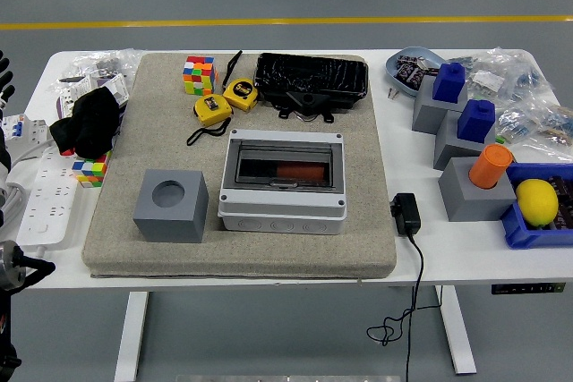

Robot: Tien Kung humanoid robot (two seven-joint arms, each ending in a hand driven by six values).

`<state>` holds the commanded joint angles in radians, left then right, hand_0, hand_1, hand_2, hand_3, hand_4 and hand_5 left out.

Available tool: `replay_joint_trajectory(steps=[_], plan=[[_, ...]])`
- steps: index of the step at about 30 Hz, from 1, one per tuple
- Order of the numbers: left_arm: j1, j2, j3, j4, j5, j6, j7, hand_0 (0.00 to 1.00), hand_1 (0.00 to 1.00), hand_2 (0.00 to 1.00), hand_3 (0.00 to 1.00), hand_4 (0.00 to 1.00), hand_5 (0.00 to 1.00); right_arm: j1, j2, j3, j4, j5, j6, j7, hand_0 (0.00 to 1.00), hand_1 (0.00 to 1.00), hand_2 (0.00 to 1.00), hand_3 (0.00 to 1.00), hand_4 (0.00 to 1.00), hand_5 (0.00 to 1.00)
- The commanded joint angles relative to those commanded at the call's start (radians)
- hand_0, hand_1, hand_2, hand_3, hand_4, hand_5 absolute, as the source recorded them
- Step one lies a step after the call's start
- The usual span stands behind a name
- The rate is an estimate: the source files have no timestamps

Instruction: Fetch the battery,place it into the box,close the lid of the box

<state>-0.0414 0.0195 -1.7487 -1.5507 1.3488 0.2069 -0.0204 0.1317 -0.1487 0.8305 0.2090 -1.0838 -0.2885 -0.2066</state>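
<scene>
The white junction box (283,213) stands in the middle of the beige mat (358,248). Its smoky see-through lid (285,154) lies flat and closed over the opening. Through the lid I see the red-orange battery (300,171) lying lengthwise inside. My left hand (4,78) rests at the picture's far left edge, well away from the box, and only a sliver of it shows. The right arm is out of view.
On the mat are a grey cube with a round hole (170,206), two yellow tape measures (212,110), a colour cube (199,75) and a black tray (311,78). A power strip (40,199) and black cloth (88,123) lie left. An adapter (406,214), grey blocks (472,190) and a lemon (536,200) sit right.
</scene>
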Motion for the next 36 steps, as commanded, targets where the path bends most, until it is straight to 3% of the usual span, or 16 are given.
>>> replay_joint_trajectory(steps=[36], plan=[[0.003,0.002,0.008,-0.002,-0.021,-0.001,-0.002,0.872,0.897,0.884,0.838,0.998,0.998,-0.004,-0.001,-0.008,0.001,0.002,0.002,0.0,0.805,0.77,0.741,0.742,0.979,0.659]])
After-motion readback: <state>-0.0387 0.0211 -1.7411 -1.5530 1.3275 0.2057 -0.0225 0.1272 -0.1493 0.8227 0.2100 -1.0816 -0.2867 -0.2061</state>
